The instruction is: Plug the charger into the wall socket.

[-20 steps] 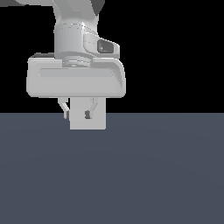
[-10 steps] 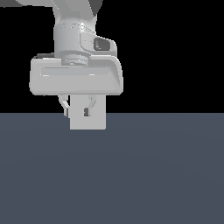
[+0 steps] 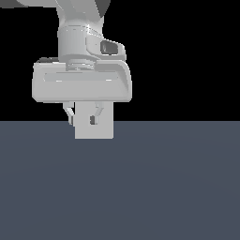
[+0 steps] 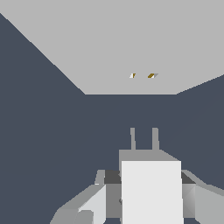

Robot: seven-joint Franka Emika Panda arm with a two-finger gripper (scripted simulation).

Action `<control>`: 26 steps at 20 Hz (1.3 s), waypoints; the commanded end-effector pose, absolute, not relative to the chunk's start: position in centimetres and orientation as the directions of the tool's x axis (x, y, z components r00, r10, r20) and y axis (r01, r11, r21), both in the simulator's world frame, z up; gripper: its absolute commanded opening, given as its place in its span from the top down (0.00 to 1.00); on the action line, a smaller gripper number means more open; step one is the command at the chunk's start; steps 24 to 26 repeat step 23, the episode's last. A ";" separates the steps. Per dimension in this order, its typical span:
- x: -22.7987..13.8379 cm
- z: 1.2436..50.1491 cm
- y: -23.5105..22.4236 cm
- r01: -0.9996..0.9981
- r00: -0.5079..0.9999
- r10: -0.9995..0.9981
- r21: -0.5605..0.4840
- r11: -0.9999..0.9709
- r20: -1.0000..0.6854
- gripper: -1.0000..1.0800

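Exterior view
Gripper (image 3: 83, 117): big and white, hanging from the arm (image 3: 77, 37), low over the dark floor (image 3: 140, 187).
Fingers (image 3: 69, 112): poking down under the white body, partly hidden.
Pale block (image 3: 93, 123): sitting right below the gripper; hard to tell from here if charger or socket plate.

Wrist view
Charger (image 4: 151, 190): white box, squeezed between the two fingers (image 4: 94, 205), one on each side.
Prongs (image 4: 143, 139): two short grey ones, pointing at the plate.
Wall socket (image 4: 109, 48): flat pale plate ahead, two tiny orange holes (image 4: 142, 75) in it.
Gap: dark floor showing between prongs and plate, so not touching.
Line-up: prongs close to matching the holes.
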State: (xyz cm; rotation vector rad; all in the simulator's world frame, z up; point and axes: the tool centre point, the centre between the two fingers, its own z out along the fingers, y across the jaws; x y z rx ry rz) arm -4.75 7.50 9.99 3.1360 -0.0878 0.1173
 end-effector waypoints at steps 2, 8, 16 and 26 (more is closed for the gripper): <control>-4.5 10.0 7.5 -0.056 0.996 -0.056 0.000 -0.998 0.075 1.00; -2.9 10.0 7.4 -0.056 0.996 -0.056 0.000 -0.998 0.075 1.00; -0.2 10.0 7.2 -0.056 0.996 -0.056 0.000 -0.998 0.075 1.00; 0.2 10.0 7.2 -0.056 0.996 -0.056 0.000 -0.998 0.075 1.00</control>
